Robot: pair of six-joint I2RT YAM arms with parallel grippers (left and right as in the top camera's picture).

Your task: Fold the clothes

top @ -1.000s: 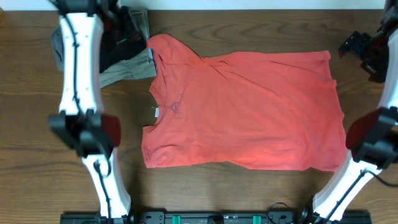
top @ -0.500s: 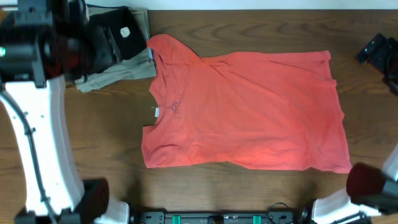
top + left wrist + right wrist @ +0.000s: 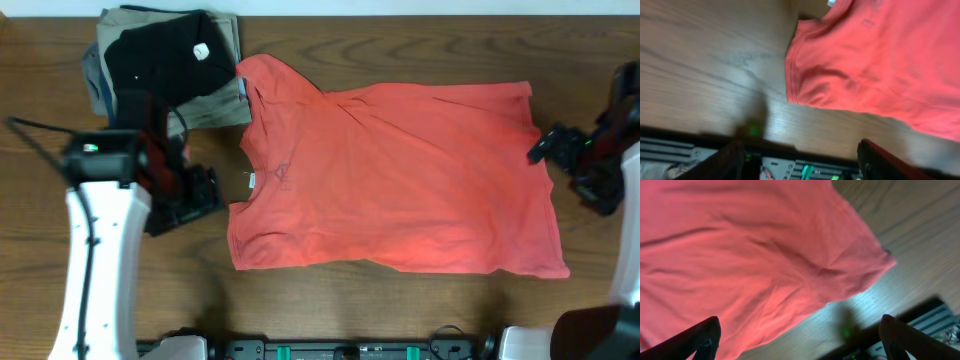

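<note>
The clothes, a red-orange T-shirt (image 3: 400,180), lie spread flat across the table with the neck and its small white tag (image 3: 250,180) to the left and the hem to the right. My left gripper (image 3: 203,192) hovers open just left of the near sleeve (image 3: 805,75), touching nothing. Its dark fingers (image 3: 725,162) frame bare wood and the table's front edge. My right gripper (image 3: 550,148) is open beside the hem's far right edge. In the right wrist view the shirt (image 3: 740,255) fills the upper left, and its hem corner (image 3: 880,262) lies farther up the picture than the spread fingers (image 3: 697,340).
A pile of folded garments sits at the back left: a black one (image 3: 160,55) with a white tag on top of a khaki one (image 3: 205,110), with a blue-grey edge (image 3: 93,85) showing. The arm bases (image 3: 350,350) line the table's front edge.
My left arm swung from over the folded pile down to beside the shirt's near sleeve. My right arm came in from the far right corner to the hem edge. The shirt has not moved.
</note>
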